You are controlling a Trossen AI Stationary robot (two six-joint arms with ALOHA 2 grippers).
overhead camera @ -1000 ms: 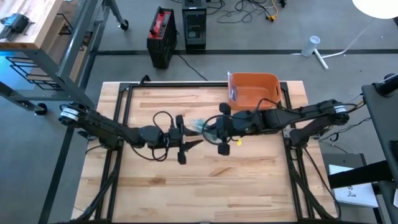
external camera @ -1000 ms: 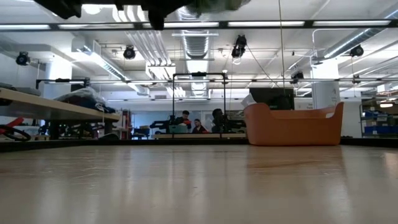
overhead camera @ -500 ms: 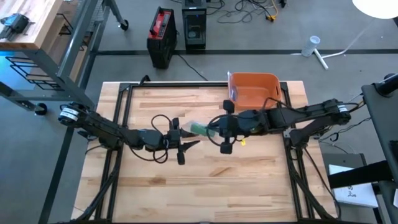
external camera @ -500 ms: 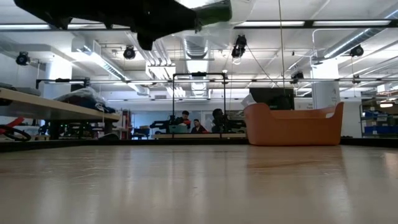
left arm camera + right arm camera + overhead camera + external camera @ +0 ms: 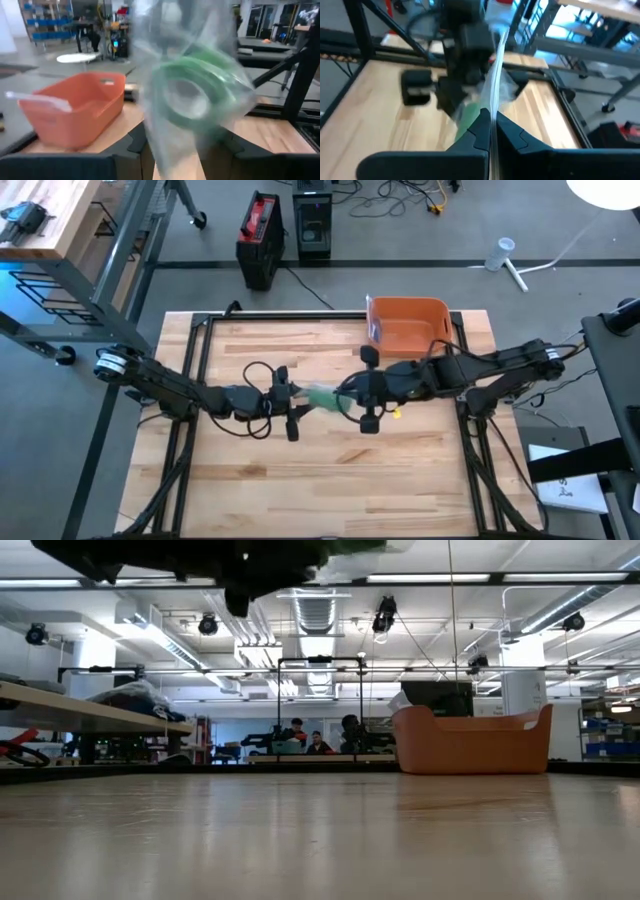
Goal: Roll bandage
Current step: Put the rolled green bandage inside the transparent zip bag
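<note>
While I am holding the clear bag (image 5: 192,95) with the green bandage roll (image 5: 192,97) aloft over the table's (image 5: 330,480) middle, left claw (image 5: 298,396) part-closed around it, right claw (image 5: 492,120) pinching its edge shut, any opposing pull is risking a tear or drop.

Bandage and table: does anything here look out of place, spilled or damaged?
Nothing spilled or damaged. The one oddity: the green bandage roll is inside a clear plastic bag, held in the air between the left gripper and right gripper, whose fingers pinch the bag's edge. The orange bin sits upright.
</note>
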